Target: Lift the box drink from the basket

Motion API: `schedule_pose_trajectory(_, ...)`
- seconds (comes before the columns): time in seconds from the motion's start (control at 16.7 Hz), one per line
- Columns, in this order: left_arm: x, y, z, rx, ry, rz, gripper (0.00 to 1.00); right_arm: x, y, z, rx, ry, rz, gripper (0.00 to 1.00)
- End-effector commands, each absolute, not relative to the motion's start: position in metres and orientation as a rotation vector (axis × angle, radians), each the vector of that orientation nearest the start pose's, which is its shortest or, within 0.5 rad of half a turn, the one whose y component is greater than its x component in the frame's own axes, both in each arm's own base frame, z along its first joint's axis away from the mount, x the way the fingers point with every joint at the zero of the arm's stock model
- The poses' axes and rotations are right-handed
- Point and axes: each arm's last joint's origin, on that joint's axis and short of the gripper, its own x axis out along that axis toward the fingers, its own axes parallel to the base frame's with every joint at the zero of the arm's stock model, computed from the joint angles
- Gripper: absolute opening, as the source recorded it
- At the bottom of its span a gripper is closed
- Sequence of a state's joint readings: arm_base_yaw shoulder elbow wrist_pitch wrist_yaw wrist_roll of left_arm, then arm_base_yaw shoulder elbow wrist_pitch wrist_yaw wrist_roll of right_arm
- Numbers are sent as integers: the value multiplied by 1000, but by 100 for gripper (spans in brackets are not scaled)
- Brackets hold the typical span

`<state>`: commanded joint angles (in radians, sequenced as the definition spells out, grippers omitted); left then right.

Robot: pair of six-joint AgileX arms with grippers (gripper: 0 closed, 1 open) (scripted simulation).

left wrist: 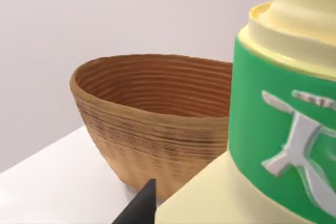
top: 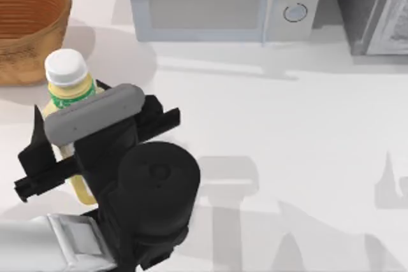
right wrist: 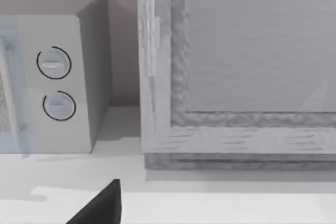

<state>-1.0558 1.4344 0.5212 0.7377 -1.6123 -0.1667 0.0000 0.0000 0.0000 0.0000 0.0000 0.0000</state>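
The left gripper [top: 67,151] grasps the box drink [top: 69,90] at its body, outside the basket [top: 25,11]. It seems light, stiff and smooth, so a hold below the green band is safest.

White table [top: 306,132], microwave [top: 223,1] (two round dials), grey cabinet [top: 376,7]

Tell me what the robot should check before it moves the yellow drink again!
1. Drink out of the basket: ok, the box drink sits beside the basket, not inside it.
2. Left gripper around the drink: ok, it straddles the body.
3. Grip firm: cannot tell, the contact is hidden.
4. Cap on: ok, the white cap is in place.
5. Room to move: ok, the microwave stands far off.
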Motion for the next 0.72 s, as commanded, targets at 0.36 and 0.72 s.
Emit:
schedule_pose_trajectory(0.36, 150, -211, 188, 4, -2, 598, 0, 106, -1, 160, 0, 0, 0, 100)
schedule_pose_trajectory(0.72, 160, -220, 174, 95, 37, 534, 0, 106, -1, 160, 0, 0, 0, 100)
